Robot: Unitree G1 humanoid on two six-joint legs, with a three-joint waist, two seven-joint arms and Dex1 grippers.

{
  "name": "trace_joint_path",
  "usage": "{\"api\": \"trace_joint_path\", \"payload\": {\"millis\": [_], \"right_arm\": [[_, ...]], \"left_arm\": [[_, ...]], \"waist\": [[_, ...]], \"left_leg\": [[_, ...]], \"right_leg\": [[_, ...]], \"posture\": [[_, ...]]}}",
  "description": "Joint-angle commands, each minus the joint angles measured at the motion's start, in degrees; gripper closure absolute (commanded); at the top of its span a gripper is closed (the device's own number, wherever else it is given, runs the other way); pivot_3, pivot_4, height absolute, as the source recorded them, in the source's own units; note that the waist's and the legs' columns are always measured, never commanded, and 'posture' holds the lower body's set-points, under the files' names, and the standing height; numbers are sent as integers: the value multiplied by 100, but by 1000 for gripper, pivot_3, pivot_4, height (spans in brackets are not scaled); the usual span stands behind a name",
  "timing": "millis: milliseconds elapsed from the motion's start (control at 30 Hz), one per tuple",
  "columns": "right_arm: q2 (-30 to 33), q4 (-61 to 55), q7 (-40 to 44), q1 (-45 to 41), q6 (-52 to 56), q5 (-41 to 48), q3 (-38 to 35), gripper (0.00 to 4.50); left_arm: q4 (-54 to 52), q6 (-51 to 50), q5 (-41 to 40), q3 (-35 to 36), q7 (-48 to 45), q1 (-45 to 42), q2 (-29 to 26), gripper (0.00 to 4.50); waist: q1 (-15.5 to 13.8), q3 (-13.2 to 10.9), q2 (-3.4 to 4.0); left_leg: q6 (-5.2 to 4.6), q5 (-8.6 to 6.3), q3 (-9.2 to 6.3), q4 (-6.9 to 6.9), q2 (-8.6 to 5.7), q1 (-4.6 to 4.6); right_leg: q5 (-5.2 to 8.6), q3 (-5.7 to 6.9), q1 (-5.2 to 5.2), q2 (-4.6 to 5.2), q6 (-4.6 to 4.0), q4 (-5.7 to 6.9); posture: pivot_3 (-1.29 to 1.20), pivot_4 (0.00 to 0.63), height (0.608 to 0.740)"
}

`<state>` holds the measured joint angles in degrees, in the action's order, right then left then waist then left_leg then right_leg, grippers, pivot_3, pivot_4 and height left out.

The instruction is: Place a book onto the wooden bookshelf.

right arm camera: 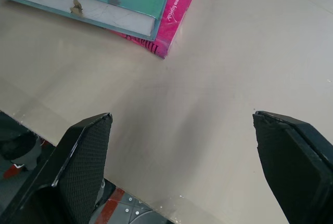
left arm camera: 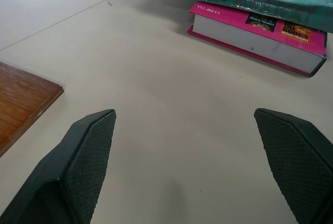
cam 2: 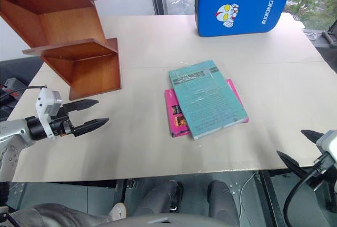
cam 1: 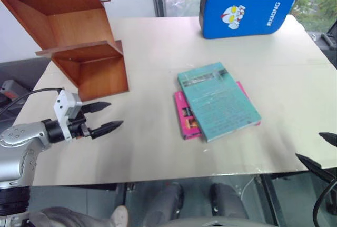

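The teal book (cam 1: 218,100) lies flat mid-worktop on a pink book (cam 1: 186,116), well apart from both grippers. The left gripper (cam 1: 103,117) hovers, fingers spread, near the wooden bookshelf (cam 1: 79,32); the right gripper (cam 2: 301,147), also spread, hangs at the pale worktop's (cam 1: 158,42) near edge. A blue padded case (cam 1: 246,10) stands by the window.

Mid-table (cam 1: 158,148): teal book (cam 1: 218,100) lying on top of smaller pink book (cam 1: 185,116). Far left: wooden bookshelf (cam 1: 79,42); far back: padded case (cam 1: 247,8). Near edge: left gripper (cam 1: 102,117) at left, right gripper (cam 2: 297,148) at right, both well apart from books.
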<state>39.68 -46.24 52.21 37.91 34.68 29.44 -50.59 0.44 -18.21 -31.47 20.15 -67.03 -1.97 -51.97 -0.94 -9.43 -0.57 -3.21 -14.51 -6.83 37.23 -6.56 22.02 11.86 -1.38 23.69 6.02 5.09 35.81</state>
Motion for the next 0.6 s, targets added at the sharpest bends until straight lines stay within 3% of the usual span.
{"api": "trace_joint_path", "payload": {"millis": [33, 333, 467, 567, 600], "right_arm": [[209, -74, -226, -317, 76, 59, 99, 56], [766, 251, -861, -1224, 410, -331, 881, 56], [1015, 820, -1210, -2153, 745, -355, 1418, 56], [1265, 1528, -1185, -3102, 691, -473, 2172, 929], [1292, 1751, -1185, -3401, 673, -497, 2375, 1505]], "left_arm": [[-360, -97, -189, 94, 57, -157, 15, 10], [-833, -281, -460, -150, 113, -476, 422, 10], [-1081, -531, -810, -156, -147, -483, 390, 10], [-1218, -528, -882, -230, -371, -463, 331, 0], [-1256, -534, -890, -253, -395, -472, 337, 0]], "waist": [[3, 0, 0], [7, -3, 0], [23, -6, 0], [31, -11, 5], [27, -11, 5]], "left_leg": [[0, 0, 0, 0, 0, 0], [1, 1, -1, 4, 1, 5], [1, -2, 4, 6, -3, 3], [-1, -2, 8, 7, -2, 1], [-1, -2, 6, 7, -1, 4]], "right_leg": [[0, 0, 0, 0, 0, 0], [-2, 3, 2, -2, -1, 2], [-2, -3, 1, -1, -1, 1], [-2, -5, 0, -1, -1, 0], [-2, -3, 2, 0, -1, 1]], "posture": [[0, 150, 736], [0, 150, 736], [0, 150, 736], [0, 150, 736], [0, 150, 736]]}}
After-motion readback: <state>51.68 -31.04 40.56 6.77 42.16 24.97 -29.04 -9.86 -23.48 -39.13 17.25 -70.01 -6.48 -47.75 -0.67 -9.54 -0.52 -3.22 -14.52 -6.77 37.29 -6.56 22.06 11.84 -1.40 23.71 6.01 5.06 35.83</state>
